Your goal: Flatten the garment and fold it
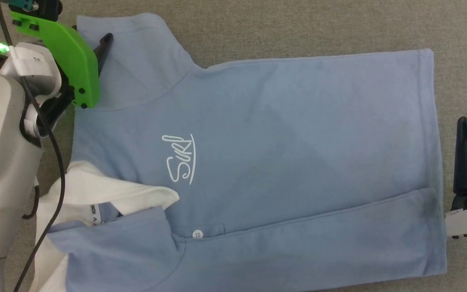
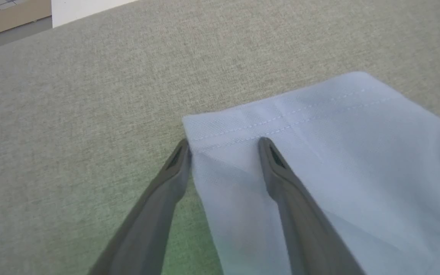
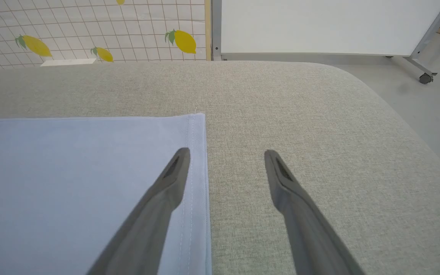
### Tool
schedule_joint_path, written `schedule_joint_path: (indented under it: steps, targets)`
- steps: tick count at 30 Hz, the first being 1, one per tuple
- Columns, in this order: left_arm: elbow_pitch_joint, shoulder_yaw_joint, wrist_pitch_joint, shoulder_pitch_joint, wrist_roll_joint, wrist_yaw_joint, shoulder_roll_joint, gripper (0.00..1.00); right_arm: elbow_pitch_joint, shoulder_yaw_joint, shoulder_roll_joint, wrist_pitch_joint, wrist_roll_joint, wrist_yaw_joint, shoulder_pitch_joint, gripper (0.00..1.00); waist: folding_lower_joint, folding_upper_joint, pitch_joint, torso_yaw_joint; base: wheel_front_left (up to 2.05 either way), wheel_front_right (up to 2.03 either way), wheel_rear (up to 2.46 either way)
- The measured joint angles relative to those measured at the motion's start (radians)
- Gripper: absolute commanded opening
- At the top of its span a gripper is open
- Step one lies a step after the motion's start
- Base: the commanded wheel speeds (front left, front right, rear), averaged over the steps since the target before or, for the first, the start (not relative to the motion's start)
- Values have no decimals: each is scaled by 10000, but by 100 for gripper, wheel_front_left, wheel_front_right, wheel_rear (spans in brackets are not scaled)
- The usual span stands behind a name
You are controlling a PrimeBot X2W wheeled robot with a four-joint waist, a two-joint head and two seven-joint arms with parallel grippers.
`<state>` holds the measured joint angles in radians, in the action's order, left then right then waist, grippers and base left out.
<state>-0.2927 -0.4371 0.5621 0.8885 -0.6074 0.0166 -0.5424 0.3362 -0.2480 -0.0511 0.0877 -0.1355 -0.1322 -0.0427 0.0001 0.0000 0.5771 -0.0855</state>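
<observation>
- Far left, the left gripper [image 2: 224,142] is low over the counter [image 1: 298,28], a green guard [image 1: 67,56] on its wrist. Its fingers [image 2: 281,183] are spread and pinching nothing.
- One finger rests on the sleeve [image 1: 136,52], just short of the stitched cuff. The other sits right at the sleeve's outer edge, on the counter side.
- The garment [image 1: 278,134] lies flat across the middle of the counter, collar end towards the robot's left.
- The white collar [image 1: 95,190] is flipped open at the lower left.
- A white script logo [image 1: 180,159] is on the chest, with a white button [image 1: 197,233] below it.
- The garment's near edge is doubled over the front, in a long flap running out to the right.
- The hem [image 1: 430,121] runs straight down the right side.
- Far right, the right gripper [image 3: 227,152] is also wide open and holding nothing. One finger is over the hem's stitching, the other over bare counter just beside it.
</observation>
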Motion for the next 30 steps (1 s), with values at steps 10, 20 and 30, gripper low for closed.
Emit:
schedule_joint_path:
  steps: [10, 20, 30]
  targets:
    - [-280, -35, -761, -17, -10, 94, 96, 0, 280, 460, -499, 548, 174, 0, -916, 100, 0, 0, -200, 64, 0, 0, 0]
    - [-426, -295, -1028, -8, -10, 211, 435, 0, -1106, 807, -2349, 3866, -1407, -2, -4474, 100, -1, 0, -446, 444, 0, 0, 0]
    - [-430, -537, -1016, 261, -2, 238, 769, 0, -2936, 821, -2824, 7214, -1716, 0, -5043, 100, -1, 0, 7, 930, 0, 0, 0]
